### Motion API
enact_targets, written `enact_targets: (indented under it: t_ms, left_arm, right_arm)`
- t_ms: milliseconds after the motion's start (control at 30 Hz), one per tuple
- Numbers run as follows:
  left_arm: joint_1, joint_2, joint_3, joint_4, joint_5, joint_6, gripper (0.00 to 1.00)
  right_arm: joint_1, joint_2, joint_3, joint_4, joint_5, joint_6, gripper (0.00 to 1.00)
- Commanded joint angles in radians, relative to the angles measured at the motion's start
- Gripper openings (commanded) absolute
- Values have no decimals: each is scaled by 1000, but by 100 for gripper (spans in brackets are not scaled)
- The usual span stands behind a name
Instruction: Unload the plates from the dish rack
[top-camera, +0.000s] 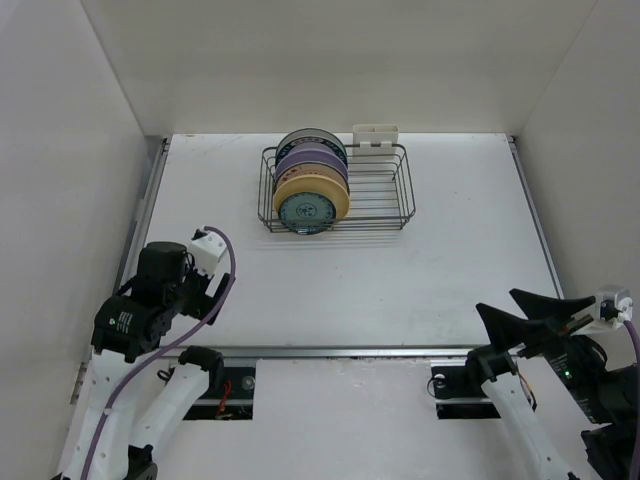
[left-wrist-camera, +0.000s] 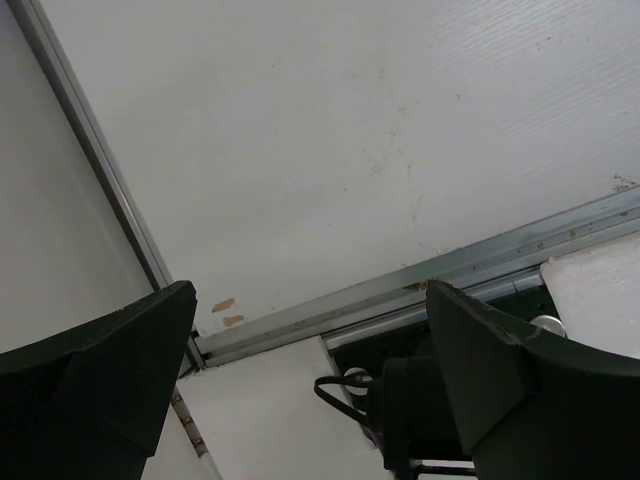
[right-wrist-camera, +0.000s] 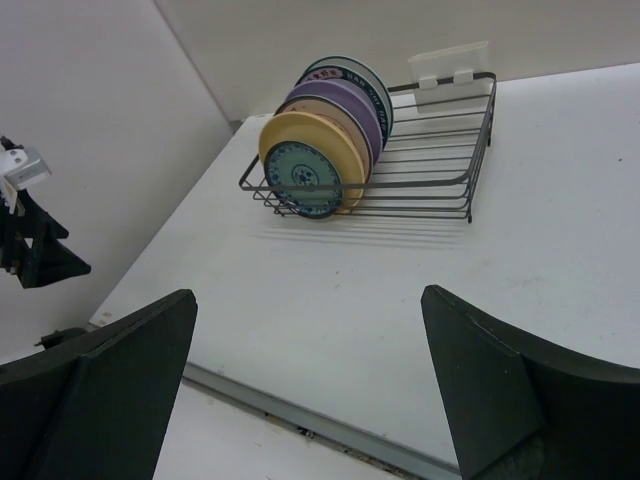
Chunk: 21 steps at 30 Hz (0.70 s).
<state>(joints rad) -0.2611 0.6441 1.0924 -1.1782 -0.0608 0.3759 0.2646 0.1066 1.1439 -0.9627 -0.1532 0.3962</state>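
plates racked; left gripper and right gripper held up, both spread wide.

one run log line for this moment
stage: none unloaded | plates: upright in dish rack | left gripper: open, empty | right gripper: open, empty, facing rack

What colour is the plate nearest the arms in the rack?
Teal, with a fine pattern; the small plate shows best in the right wrist view.
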Motion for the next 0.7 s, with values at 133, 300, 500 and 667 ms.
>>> enact_targets:
  t_ms: [133,300,500,667]
  left_arm:
    - [-1,2,18,31,71,99,99]
    - [-13,161,136,88,139,129,99]
    - [-33,473,355,141,214,152,94]
    - [-64,686,484,247,285,152,68]
  right_arm:
    - [7,31,0,10,17,-8,100]
    - [7,125,-9,44,17,-37,100]
    - [7,258,-9,108,17,-48,100]
    - [7,340,-67,203,-25,-48,100]
